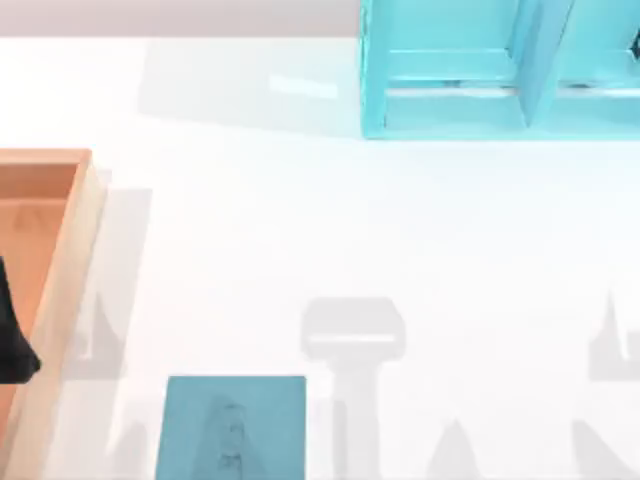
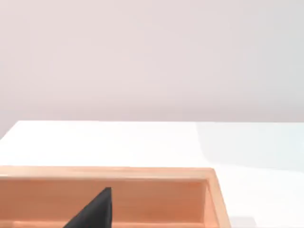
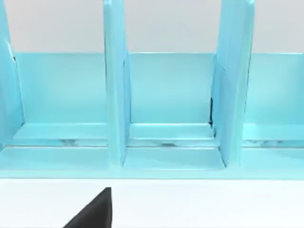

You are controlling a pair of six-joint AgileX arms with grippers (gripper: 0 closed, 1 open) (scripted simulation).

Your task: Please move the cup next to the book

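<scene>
The book (image 1: 232, 428) is a flat teal-blue rectangle with a faint dark figure on its cover, lying at the table's front edge, left of centre. The cup is out of view. My left gripper (image 1: 12, 335) is a dark shape over the orange wooden tray (image 1: 62, 262) at the far left, well left of the book. The left wrist view has a black part of that gripper (image 2: 94, 212) above the tray's inside, near its far wall (image 2: 142, 173). In the right wrist view a black part of my right gripper (image 3: 94, 212) hangs above the white table, facing the cyan shelf.
A bright cyan shelf unit (image 1: 470, 75) with upright dividers (image 3: 115, 95) stands at the back right. The tray's raised wall (image 1: 85, 215) borders the left side. White tabletop (image 1: 300, 230) stretches between tray, shelf and book, crossed by grey arm shadows.
</scene>
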